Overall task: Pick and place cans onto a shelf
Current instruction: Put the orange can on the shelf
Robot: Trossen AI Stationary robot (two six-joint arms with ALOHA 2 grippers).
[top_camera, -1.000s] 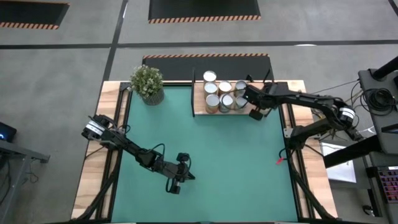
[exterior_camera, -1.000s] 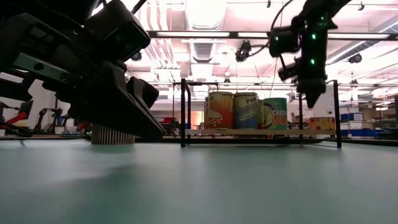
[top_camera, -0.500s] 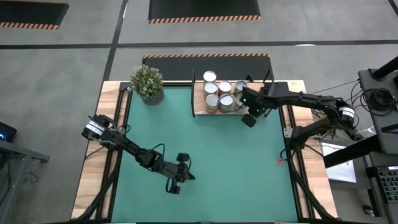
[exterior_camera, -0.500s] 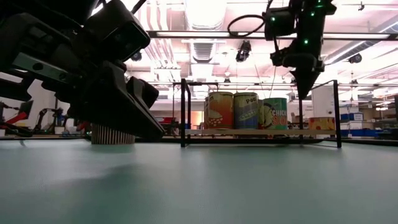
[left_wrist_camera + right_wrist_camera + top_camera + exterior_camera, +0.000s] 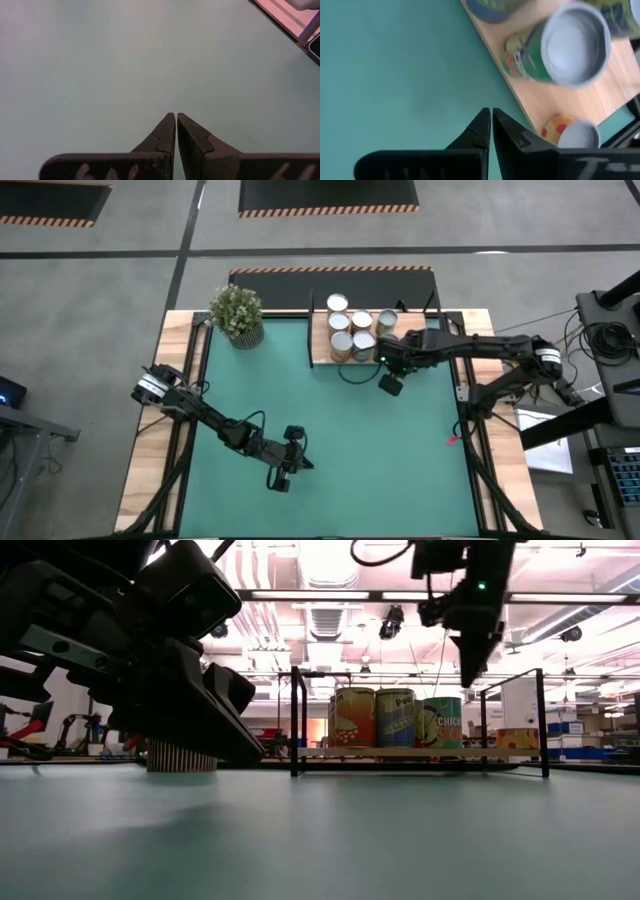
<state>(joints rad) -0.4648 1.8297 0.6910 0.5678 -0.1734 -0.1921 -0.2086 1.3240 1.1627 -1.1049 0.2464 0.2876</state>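
Note:
Several cans (image 5: 352,330) with silvery tops stand upright in a cluster on the light-wood shelf (image 5: 321,340) at the table's far side; the low view shows them (image 5: 396,717) on its board (image 5: 420,752). My right gripper (image 5: 388,384) hangs shut and empty over the green mat, just off the shelf's near edge, pointing steeply down (image 5: 470,675). Its wrist view shows a green-labelled can (image 5: 572,42) and a small orange one (image 5: 576,136) beyond the shut fingers (image 5: 491,112). My left gripper (image 5: 278,478) waits shut over the mat near the front (image 5: 176,116).
A potted plant (image 5: 237,315) stands at the mat's far left corner. The shelf's thin black posts (image 5: 296,720) rise at its ends. Bare green mat (image 5: 380,450) spreads between the two arms.
My right gripper, shut and empty throughout, has drawn away from the shelf's right end toward the table's left and near edges, rising and tipping away from straight down. The cans have stayed where they were.

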